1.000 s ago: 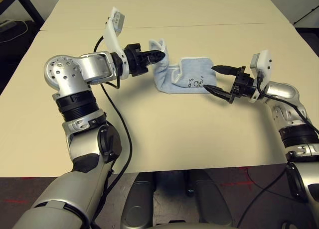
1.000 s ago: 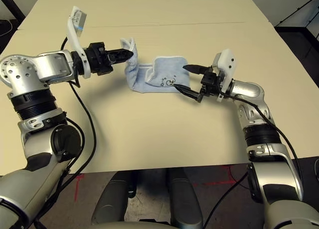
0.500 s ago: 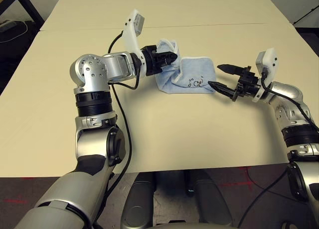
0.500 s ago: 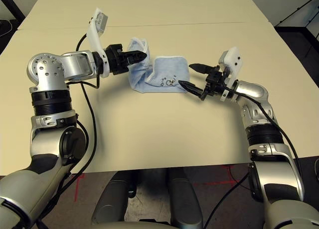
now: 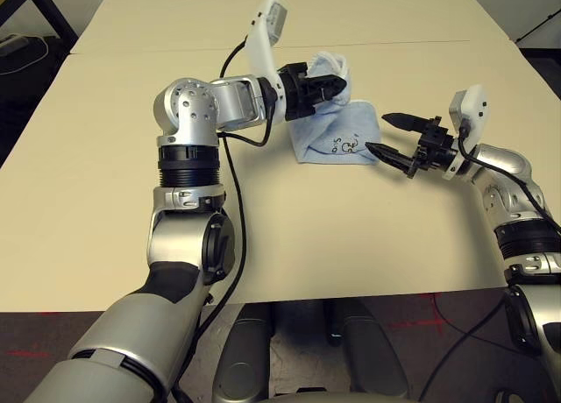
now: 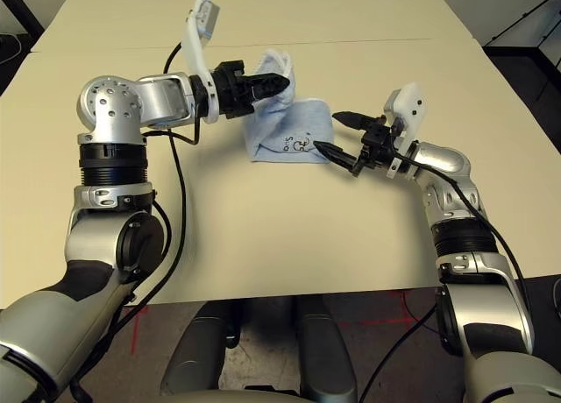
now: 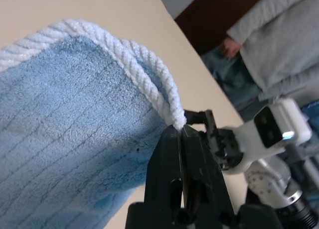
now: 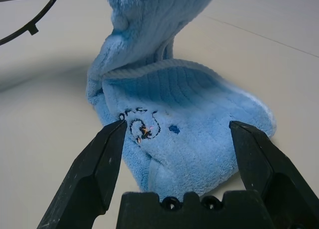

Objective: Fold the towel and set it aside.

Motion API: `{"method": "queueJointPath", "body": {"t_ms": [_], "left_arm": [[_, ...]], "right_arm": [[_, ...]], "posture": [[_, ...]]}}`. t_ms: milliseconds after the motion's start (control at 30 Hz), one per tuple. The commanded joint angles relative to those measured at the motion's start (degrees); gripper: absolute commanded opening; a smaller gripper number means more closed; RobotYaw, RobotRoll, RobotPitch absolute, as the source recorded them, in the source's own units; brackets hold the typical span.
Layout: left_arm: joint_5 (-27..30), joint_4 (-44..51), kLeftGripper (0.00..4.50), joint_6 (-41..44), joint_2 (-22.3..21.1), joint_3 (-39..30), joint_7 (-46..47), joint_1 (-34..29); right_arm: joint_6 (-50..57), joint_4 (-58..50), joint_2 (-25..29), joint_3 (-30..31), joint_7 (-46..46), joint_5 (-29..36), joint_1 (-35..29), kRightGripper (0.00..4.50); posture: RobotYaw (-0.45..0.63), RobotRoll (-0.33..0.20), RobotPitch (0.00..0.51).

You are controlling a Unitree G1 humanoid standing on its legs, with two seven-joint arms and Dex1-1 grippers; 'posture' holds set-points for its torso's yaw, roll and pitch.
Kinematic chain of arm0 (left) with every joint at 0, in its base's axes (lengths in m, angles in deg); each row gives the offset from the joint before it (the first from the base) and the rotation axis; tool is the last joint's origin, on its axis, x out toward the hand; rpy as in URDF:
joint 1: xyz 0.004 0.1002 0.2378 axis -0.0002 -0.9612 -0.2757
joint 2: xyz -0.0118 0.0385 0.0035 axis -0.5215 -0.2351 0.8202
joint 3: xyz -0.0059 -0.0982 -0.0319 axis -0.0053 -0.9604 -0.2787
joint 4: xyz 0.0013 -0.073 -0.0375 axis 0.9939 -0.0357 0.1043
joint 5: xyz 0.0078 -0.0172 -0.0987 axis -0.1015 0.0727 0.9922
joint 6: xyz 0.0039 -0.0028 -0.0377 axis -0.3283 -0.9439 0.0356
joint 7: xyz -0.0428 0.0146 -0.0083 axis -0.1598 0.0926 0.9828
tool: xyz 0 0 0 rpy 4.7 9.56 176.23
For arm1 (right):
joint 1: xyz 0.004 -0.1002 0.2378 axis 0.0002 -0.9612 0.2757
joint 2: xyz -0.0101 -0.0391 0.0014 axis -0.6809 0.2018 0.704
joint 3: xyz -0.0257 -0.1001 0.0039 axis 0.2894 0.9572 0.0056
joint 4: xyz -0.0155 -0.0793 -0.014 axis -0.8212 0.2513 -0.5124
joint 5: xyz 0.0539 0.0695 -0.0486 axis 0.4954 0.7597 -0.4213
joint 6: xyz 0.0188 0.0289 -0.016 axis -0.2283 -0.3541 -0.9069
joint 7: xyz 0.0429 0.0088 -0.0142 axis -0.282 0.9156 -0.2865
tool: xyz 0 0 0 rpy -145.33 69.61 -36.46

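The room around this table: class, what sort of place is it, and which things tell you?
Probably a lab or workshop, not a home: a plain tan table with only a towel, loose cables on the dark floor, red tape marks underneath.

Likely a lab or test room; bare cream table [image 5: 368, 245]; red tape marks [image 5: 434, 311] on dark floor.

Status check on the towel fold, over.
Left gripper shut on towel edge, lifting it over the rest. Right gripper open, at the towel's near end, not gripping. Table around it bare, nothing blocking.
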Motion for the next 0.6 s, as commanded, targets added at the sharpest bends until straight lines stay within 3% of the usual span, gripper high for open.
{"method": "queueJointPath", "body": {"t_ms": [33, 333, 600], "left_arm": [[-2.73, -2.55, 0.09, -2.65, -0.64, 3.66, -3.34, -0.57], [-7.57, -8.19, 0.09, -8.43, 0.18, 8.01, -7.93, 0.84], [-7.5, -8.98, 0.09, -8.89, 2.91, 8.19, -11.48, 3.46]], "right_arm": [[-0.01, -1.15, -0.21, -0.37, 0.01, -0.1, -1.29, 4.5], [-0.07, -1.08, -0.25, -0.25, -0.15, -0.28, -1.21, 4.5], [-0.07, -1.05, -0.21, -0.14, -0.17, -0.47, -1.17, 4.5]], "posture": [[0.09, 0.0, 0.224], [0.09, 0.0, 0.229], [0.09, 0.0, 0.228]]}}
